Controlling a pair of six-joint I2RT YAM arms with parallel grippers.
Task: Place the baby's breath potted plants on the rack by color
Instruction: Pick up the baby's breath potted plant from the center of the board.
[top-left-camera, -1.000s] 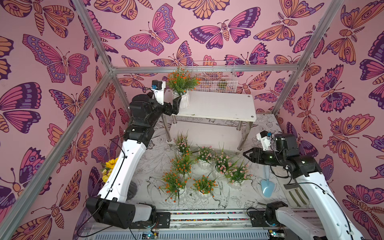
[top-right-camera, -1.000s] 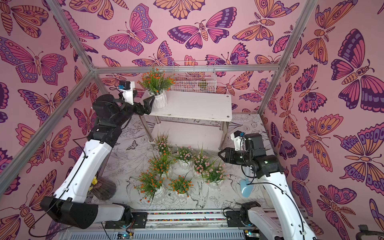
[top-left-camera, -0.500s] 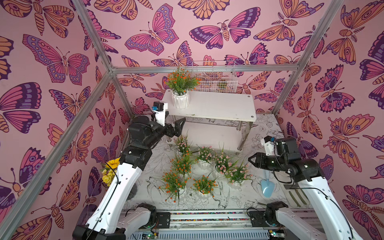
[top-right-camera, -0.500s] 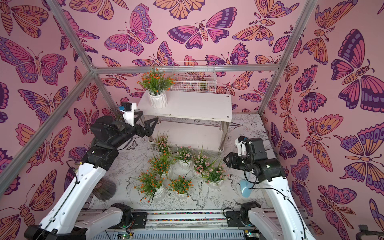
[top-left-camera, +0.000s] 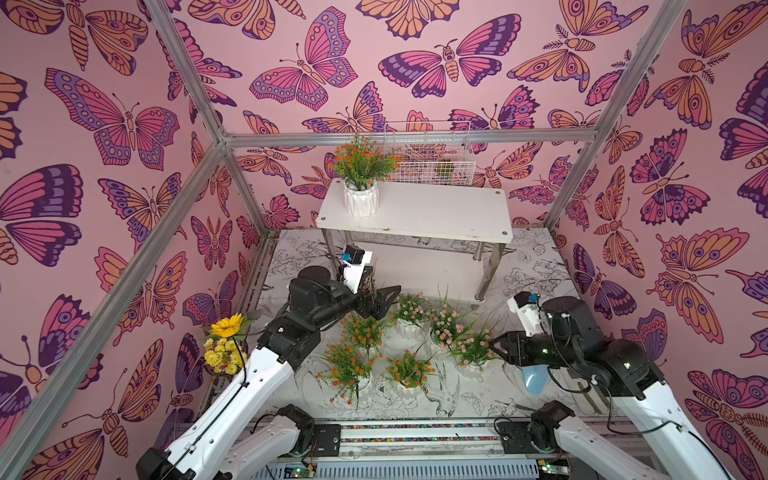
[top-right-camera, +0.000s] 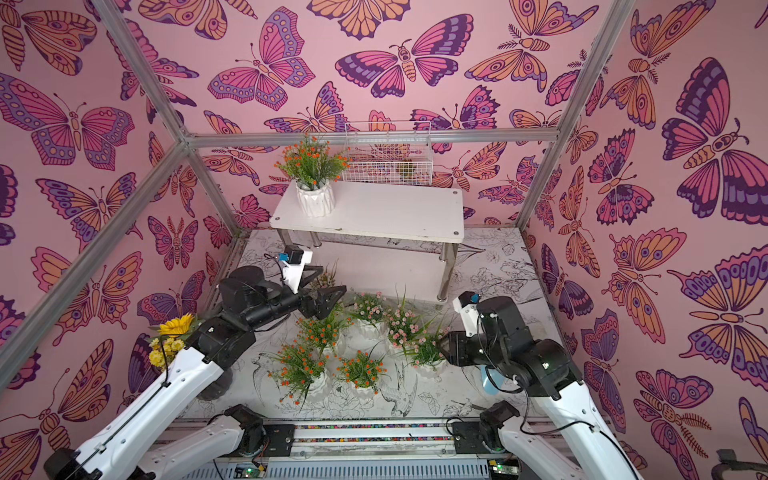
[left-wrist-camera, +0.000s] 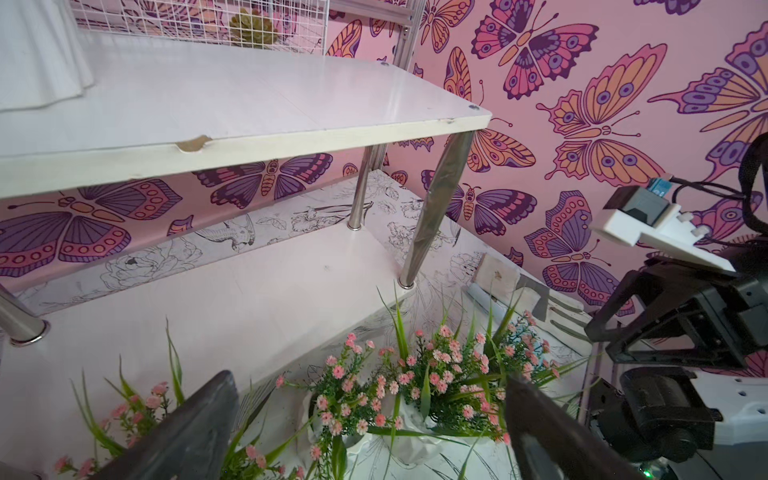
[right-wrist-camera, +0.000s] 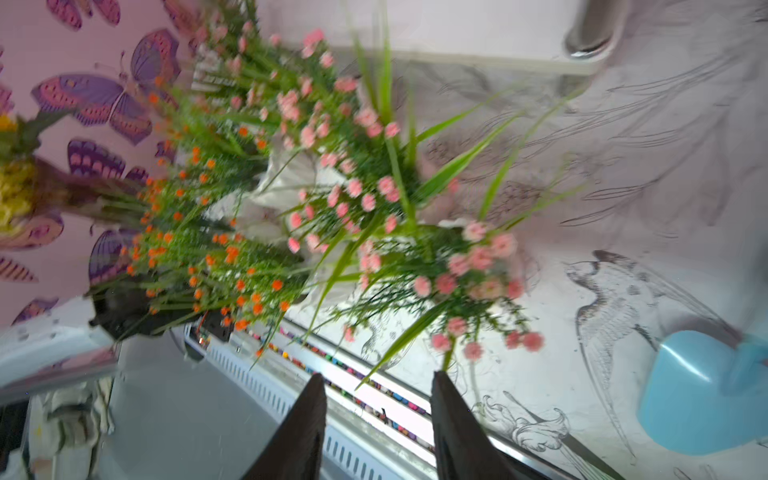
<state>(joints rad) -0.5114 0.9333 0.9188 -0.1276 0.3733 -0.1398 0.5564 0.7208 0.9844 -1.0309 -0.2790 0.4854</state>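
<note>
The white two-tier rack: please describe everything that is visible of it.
The white two-tier rack stands upright at the far end of the table: two flat rectangular boards, smooth like laminate, on shiny metal tube legs. The upper board's front edge has a chip. One white ribbed pot of orange flowers stands on the upper board, at the end nearer the left arm; the lower board holds no pot. A white wire basket is behind it.
</note>
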